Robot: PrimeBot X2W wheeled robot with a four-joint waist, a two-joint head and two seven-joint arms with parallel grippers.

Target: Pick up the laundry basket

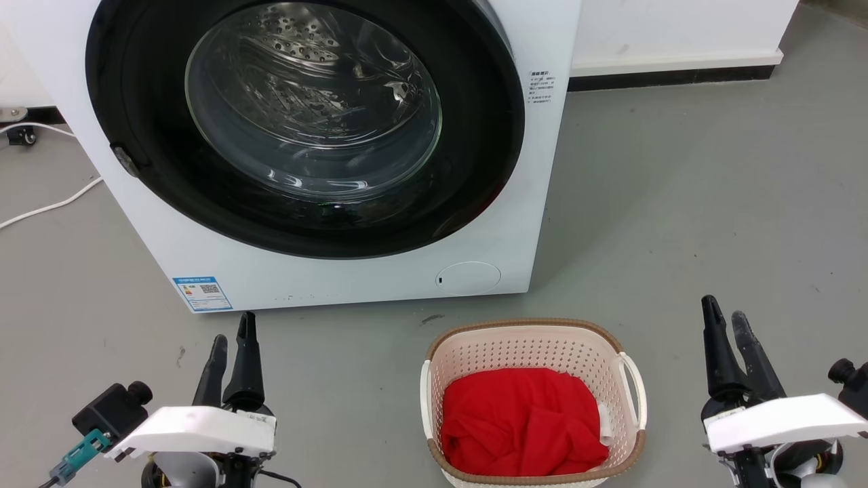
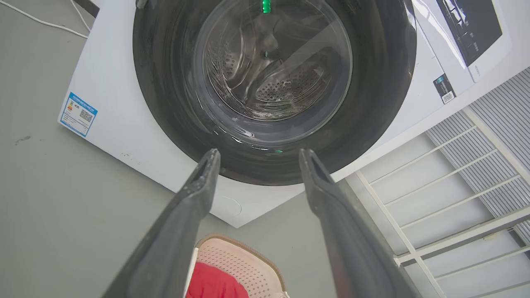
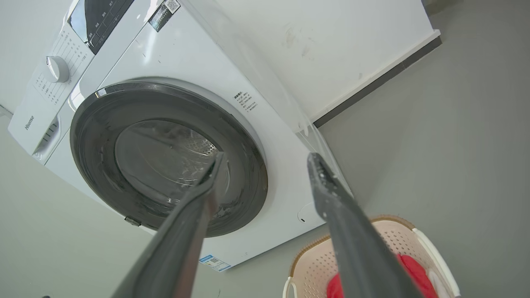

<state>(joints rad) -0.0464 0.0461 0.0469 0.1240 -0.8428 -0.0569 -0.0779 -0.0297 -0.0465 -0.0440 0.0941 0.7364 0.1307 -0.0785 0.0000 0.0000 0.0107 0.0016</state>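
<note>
The laundry basket (image 1: 529, 342) stands on the grey floor in front of the washer, cream-white and perforated with a brown rim and white side handles. A red cloth (image 1: 522, 420) lies inside it. My left gripper (image 1: 232, 335) is open, off to the basket's left, nothing between its fingers. My right gripper (image 1: 725, 317) is open to the basket's right, also empty. The basket (image 2: 240, 265) shows at the bottom of the left wrist view, between the fingers of the left gripper (image 2: 258, 155). In the right wrist view the basket (image 3: 308, 265) sits low, partly behind one finger of the right gripper (image 3: 265, 157).
A white front-loading washer (image 1: 339, 271) with a shut dark round door (image 1: 305, 122) stands just behind the basket. A white cable (image 1: 47, 207) runs on the floor at the left. A white wall with a dark baseboard (image 1: 671, 76) lies behind, and open grey floor (image 1: 712, 203) at the right.
</note>
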